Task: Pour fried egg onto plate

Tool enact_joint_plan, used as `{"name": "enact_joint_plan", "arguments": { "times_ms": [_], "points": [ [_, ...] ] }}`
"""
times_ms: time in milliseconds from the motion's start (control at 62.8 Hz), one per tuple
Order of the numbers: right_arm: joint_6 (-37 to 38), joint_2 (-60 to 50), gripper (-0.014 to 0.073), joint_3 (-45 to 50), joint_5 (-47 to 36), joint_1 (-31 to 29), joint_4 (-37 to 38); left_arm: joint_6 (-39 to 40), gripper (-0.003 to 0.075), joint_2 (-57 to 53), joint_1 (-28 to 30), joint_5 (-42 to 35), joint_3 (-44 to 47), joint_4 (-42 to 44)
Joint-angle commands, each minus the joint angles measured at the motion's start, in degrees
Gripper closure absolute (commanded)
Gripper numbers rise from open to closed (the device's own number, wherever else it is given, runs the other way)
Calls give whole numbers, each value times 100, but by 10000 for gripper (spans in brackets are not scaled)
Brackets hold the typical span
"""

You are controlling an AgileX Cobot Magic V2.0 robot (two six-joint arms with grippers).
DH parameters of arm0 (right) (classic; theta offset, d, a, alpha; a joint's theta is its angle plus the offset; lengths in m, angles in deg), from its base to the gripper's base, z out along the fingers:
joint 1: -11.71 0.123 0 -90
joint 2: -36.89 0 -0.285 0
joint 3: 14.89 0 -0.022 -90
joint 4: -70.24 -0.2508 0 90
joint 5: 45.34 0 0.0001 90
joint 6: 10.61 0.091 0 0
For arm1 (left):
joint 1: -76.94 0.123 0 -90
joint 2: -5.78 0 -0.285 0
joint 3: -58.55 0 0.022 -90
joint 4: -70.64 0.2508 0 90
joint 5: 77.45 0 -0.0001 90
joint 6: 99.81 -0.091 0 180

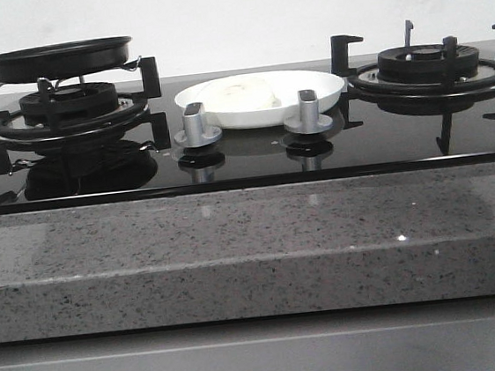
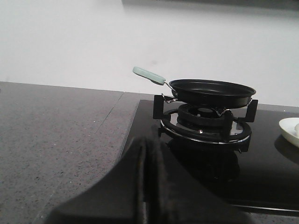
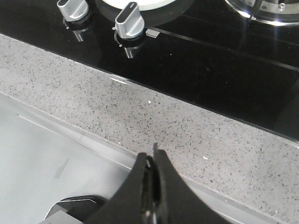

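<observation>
- Front view: the plate [image 1: 261, 100] sits on the black glass hob [image 1: 244, 155] between the two burners, right behind the two silver knobs [image 1: 197, 125]. The fried egg [image 1: 247, 95] is lying in it, pale and kinda hard to make out against the white dish, no yolk visible from here. The little black pan [image 1: 57, 60] rests on the left burner's grate [image 1: 67, 111], and I can't see inside it. No arms in this shot at all.
- Left wrist view: the left gripper [image 2: 145, 149] has its fingers pressed together with nothing between them, hanging over the grey speckled counter [image 2: 56, 135] near the hob's edge. The pan, with its mint handle [image 2: 148, 74], is well ahead on the grate. Just a sliver of the plate's rim shows.
- Right wrist view: the right gripper [image 3: 153, 158] is pinched closed and empty too, above the counter's front edge. The knobs and a bit of the plate are further off.
</observation>
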State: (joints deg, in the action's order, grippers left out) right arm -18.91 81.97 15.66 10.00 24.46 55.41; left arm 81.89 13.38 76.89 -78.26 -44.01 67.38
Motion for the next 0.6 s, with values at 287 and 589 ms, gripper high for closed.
{"name": "enact_joint_plan", "arguments": {
  "times_ms": [287,589],
  "points": [
    [-56,-8,711,-157,-227,-9,-31,59,741,-106,7,-498,29,-50],
    [-56,-14,711,-157,-209,-9,-31,59,741,-106,7,-498,29,-50]
  ]
}}
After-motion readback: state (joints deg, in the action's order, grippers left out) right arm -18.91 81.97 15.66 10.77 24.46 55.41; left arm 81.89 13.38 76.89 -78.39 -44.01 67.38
